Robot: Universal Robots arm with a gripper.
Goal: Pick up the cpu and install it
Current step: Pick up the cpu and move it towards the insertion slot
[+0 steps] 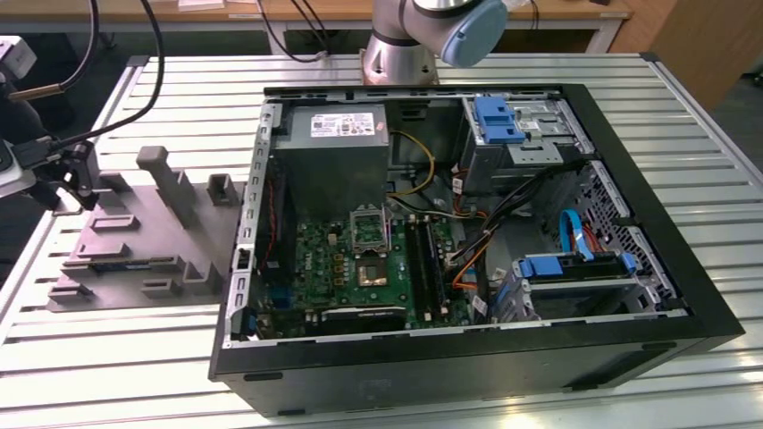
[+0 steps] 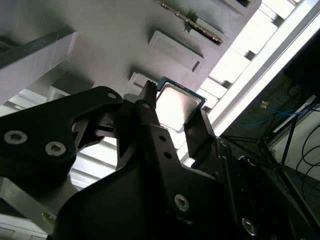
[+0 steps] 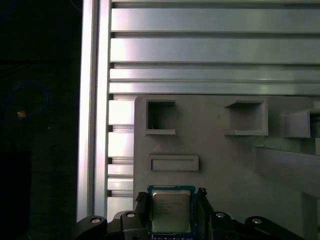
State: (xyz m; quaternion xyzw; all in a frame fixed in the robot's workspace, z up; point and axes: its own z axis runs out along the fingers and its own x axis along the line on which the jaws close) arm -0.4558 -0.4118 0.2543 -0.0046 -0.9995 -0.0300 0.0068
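While the hand point(image 3: 171, 222) pinches the cpu point(image 3: 171, 210) by two edges over the tray point(image 1: 120, 246) at the exterior view's left, so thin a grip could let it tilt or drop.

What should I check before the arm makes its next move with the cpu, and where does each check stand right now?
1. Grip: the fingers sit against two opposite edges of the small, flat, silver-topped square cpu in both wrist views: ok.
2. Cpu sits straight between the fingers: ok.
3. Cpu lifted clear of the grey moulded plastic tray: ok.
4. Side of the black computer case open: ok.
5. Metal-framed socket on the green board reachable from above, no cable across it: ok.
6. Socket empty: ok.
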